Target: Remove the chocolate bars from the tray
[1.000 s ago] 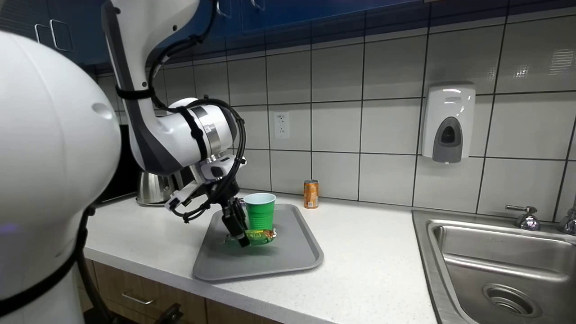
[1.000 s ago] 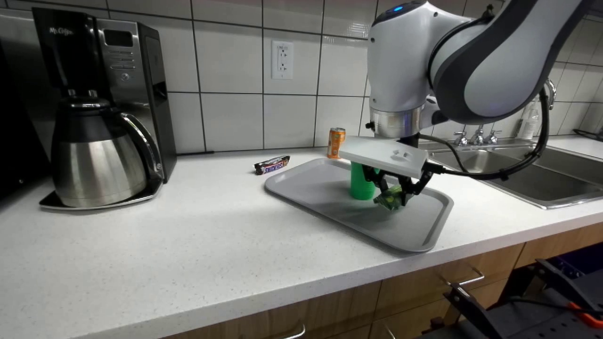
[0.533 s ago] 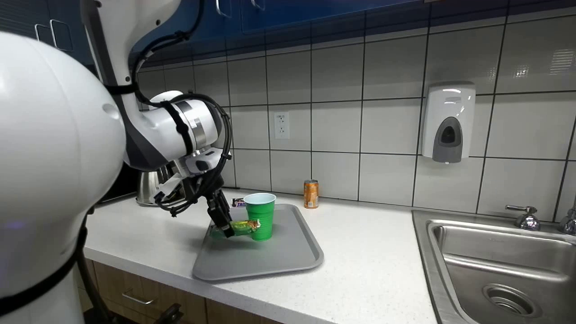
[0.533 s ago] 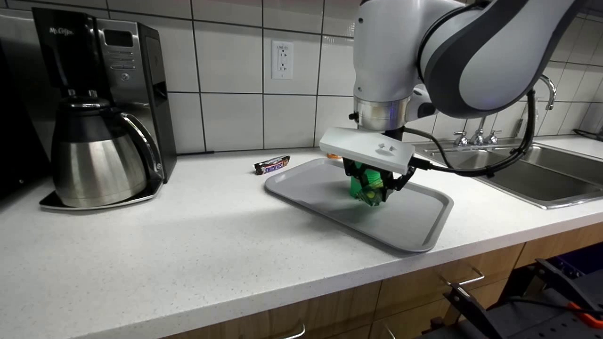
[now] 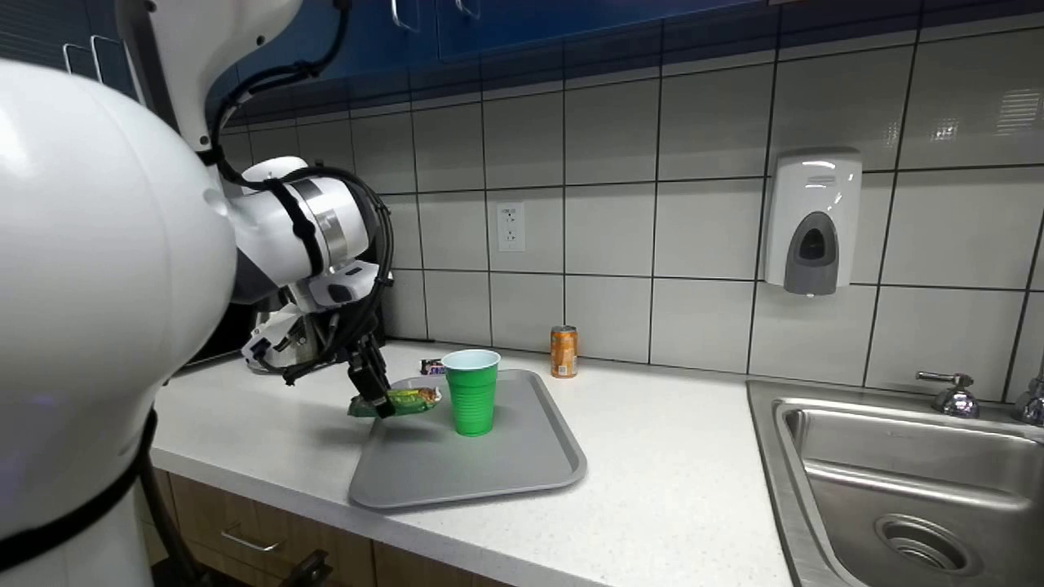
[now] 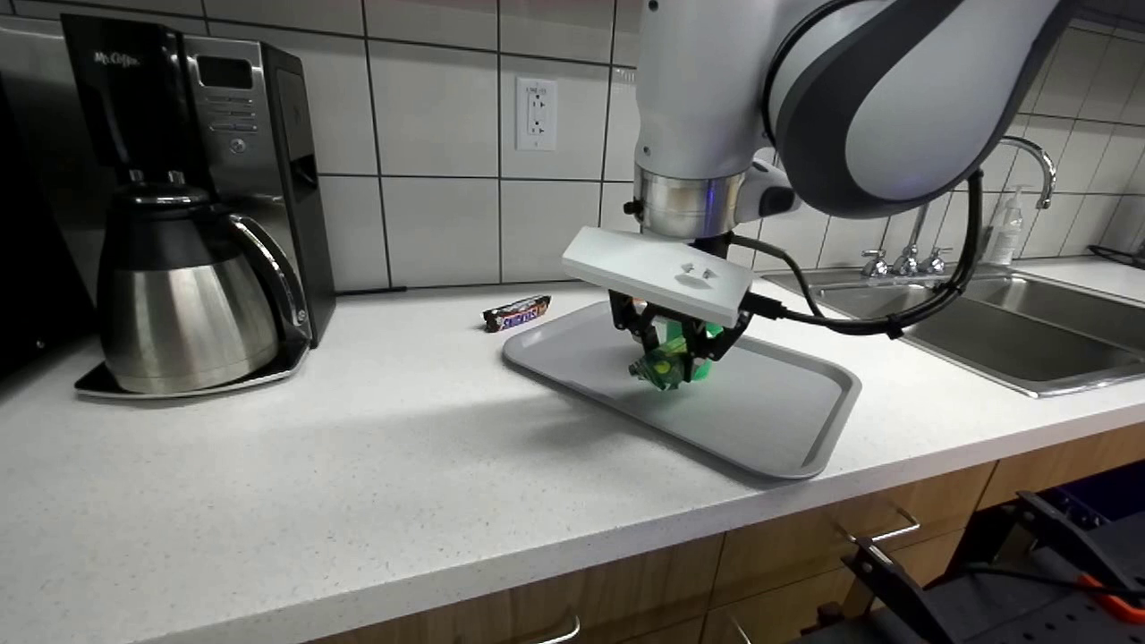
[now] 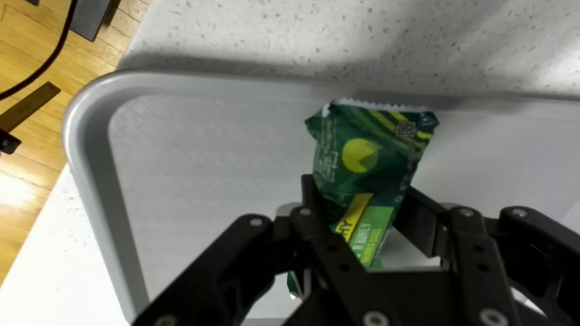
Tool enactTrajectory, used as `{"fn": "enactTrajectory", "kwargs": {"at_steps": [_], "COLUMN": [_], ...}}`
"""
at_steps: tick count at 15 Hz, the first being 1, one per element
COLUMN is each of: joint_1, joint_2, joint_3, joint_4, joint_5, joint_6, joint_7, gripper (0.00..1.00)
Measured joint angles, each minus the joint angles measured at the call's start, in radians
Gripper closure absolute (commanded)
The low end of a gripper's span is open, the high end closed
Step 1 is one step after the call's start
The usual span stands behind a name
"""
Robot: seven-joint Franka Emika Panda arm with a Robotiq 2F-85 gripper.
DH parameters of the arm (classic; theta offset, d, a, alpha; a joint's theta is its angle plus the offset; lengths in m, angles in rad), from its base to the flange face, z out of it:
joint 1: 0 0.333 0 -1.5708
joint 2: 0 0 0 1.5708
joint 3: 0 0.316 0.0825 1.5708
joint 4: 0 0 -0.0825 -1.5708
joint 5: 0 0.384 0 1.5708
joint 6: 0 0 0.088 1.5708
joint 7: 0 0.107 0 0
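Chocolate bar (image 7: 364, 181) now nearer tray rim (image 7: 204, 84)

Arm (image 6: 939, 98) bends downward in both exterior views. Wrist (image 6: 702, 98) low, metal band (image 6: 689, 206) around its end. White plate (image 6: 657, 273) tilted below band; black cable (image 6: 894, 328) loops away from plate's end. Claw (image 7: 362, 201) hangs in air, tips down, leaning off vertical. Fingers (image 7: 419, 224) parted, gripping from both sides, gap between tips filled. In wrist view, claw rises from lower edge.
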Motion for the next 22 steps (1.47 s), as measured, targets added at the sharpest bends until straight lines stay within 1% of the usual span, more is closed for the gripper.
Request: {"fn": "enactTrajectory", "kwargs": {"at_steps": [5,9,14,22], "joint_1": [0.037,0.068,0.102,0.135], "joint_2": [0.010,0.048,0.132,0.273], "joint_3": [0.027,0.051,0.072,0.097], "joint_4": [0.042,0.097,0.179,0.310], "joint_5": [0.013,0.028,0.031,0.031], "joint_6": [0.000,-0.002,-0.004,-0.008], "joint_7": [-0.018,-0.050,-0.085,-0.133], "gripper": [0.83,0.83,0.83,0.83]}}
